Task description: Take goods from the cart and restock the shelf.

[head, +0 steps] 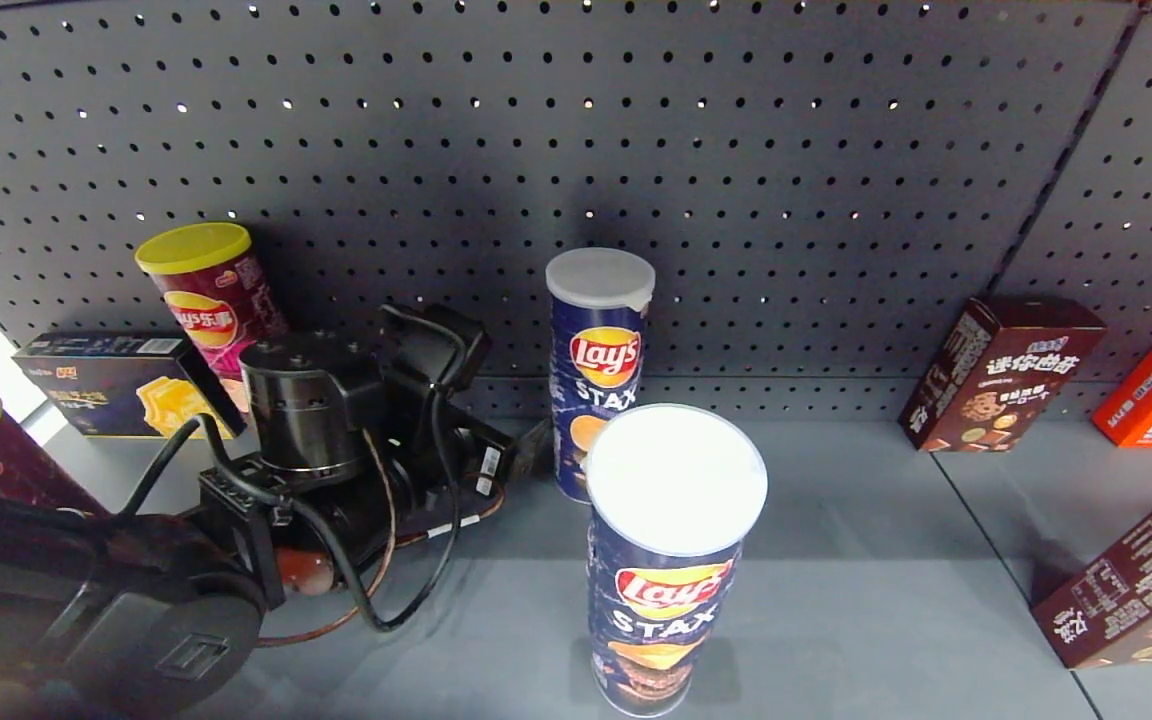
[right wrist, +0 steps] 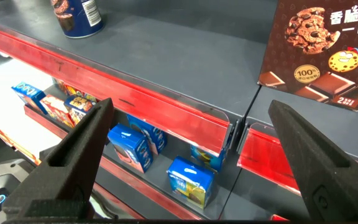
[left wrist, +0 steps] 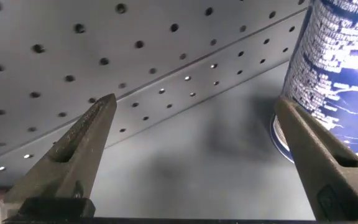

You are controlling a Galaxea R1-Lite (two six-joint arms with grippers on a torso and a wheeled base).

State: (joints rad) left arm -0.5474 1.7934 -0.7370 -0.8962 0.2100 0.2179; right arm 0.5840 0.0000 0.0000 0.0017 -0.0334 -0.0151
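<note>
My right gripper [right wrist: 191, 104] is hovering, fingers wide apart, off the shelf [right wrist: 185, 56] front edge. A blue chip can [head: 671, 560] is standing upright on it. Behind that, my left gripper [left wrist: 196, 99], fingers spread, is sitting just beside a second blue can [head: 596, 370] near the pegboard [head: 576, 120].

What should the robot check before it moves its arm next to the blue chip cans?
1. The left gripper is open and empty: ok.
2. The rear blue can stands upright: ok.
3. The rear blue can is clear of the finger beside it: cannot tell.
4. The front blue can stands upright: ok.
5. The right gripper is open and empty: ok.
</note>
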